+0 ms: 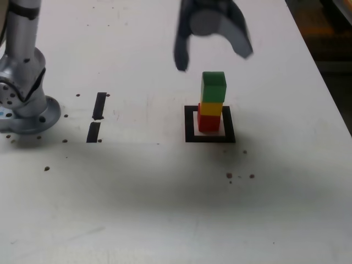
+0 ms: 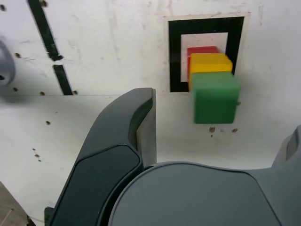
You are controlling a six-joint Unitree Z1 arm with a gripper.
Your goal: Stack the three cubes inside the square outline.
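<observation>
**Jaws wide open above a finished-looking stack**

Jaws on the gripper (image 1: 213,52) are spread wide and holding nothing — they hang in the air just above and a bit beyond the tower, not touching it. In the wrist view one dark finger (image 2: 124,136) fills the foreground and the cubes sit clear of it.

All three cubes are piled up: red cube (image 1: 209,121) at the bottom, yellow cube (image 1: 211,108) on it, green cube (image 1: 214,87) on top. Each one is nudged slightly off the one below, so the column isn't dead straight, but it stands. The red one sits on the white centre of the square outline (image 1: 191,124), right of middle on the white bench (image 1: 165,209).

Off to the exterior view's left are two short black tape strips (image 1: 97,117) — and further left, the arm's silver base (image 1: 25,104).
</observation>
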